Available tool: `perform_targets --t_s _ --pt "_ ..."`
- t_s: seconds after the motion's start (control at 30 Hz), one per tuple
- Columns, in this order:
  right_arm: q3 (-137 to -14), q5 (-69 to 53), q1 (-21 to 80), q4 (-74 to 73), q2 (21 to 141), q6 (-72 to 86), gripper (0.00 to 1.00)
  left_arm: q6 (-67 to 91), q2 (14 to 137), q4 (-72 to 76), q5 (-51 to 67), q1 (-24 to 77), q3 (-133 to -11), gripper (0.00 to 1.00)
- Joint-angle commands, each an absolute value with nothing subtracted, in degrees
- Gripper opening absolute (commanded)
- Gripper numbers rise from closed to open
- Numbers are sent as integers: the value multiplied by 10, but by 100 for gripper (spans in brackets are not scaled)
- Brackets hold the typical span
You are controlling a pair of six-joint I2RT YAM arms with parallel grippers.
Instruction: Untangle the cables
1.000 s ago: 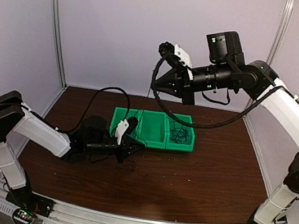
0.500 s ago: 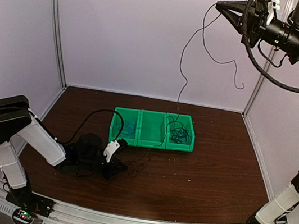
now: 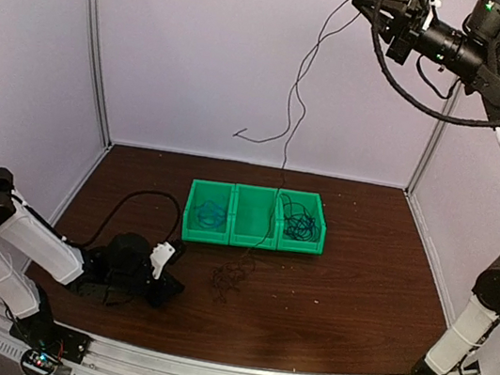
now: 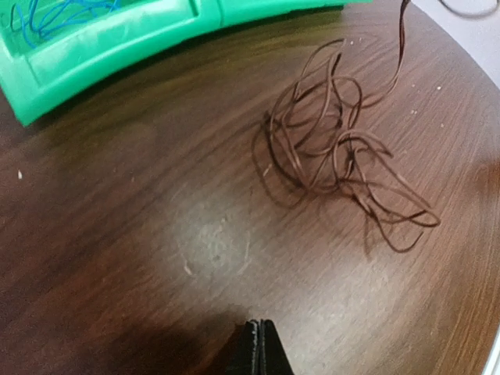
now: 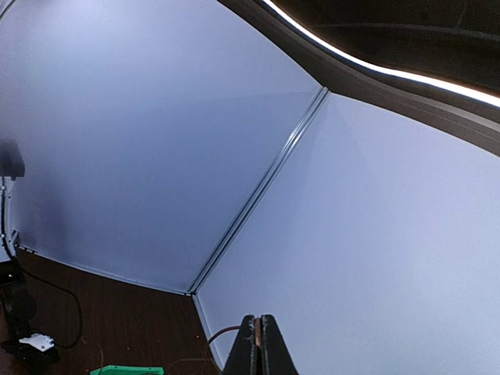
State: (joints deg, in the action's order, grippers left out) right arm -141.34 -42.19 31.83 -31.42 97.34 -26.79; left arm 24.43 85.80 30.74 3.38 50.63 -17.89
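Note:
My right gripper (image 3: 359,0) is raised high near the back wall and shut on one thin dark cable (image 3: 293,109). The cable hangs down from it, with a loose end swinging out to the left, and runs to a small tangle of cable (image 3: 231,280) on the table in front of the green bin (image 3: 251,238). The right wrist view shows the jaws (image 5: 258,322) pinched on the cable (image 5: 223,331). My left gripper (image 3: 174,286) lies low on the table left of the tangle, shut and empty. In the left wrist view its tips (image 4: 260,325) are well short of the tangle (image 4: 344,148).
The green bin has three compartments: a blue cable (image 3: 211,210) in the left one, black cables (image 3: 300,220) in the right one. The bin's front wall (image 4: 117,43) shows in the left wrist view. Enclosure walls stand behind and at both sides.
My left gripper has drawn back to the left, away from the tangle. My right gripper has shifted slightly left up high, and the hanging cable's loose end has swung from right to left.

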Motion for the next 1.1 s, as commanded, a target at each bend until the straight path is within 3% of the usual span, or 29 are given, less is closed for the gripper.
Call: perform_targets --t_s 0.0,0.07,0.17,0.37,0.53,0.73,0.93,1.07 --pt "-1442 -411 315 -292 1000 -283 0 265 797 302 15 514 -162 1" --pt "-1468 -405 315 -293 1012 -284 0 255 760 315 9 522 -163 22" --pt "-1527 -375 315 -276 1024 -275 0 215 735 355 -37 549 -188 44" --pt "-1554 -338 315 -230 1005 -256 0 141 841 405 -3 570 -346 59" --pt "-1552 -330 315 -216 984 -248 0 123 1002 412 0 578 -491 59" --pt "-1555 -314 315 -188 960 -246 0 139 1143 420 -18 574 -578 35" --pt "-1536 -309 315 -208 951 -264 0 189 1094 482 14 574 -488 32" --pt "-1512 -322 315 -243 960 -267 0 215 1018 491 24 575 -406 40"
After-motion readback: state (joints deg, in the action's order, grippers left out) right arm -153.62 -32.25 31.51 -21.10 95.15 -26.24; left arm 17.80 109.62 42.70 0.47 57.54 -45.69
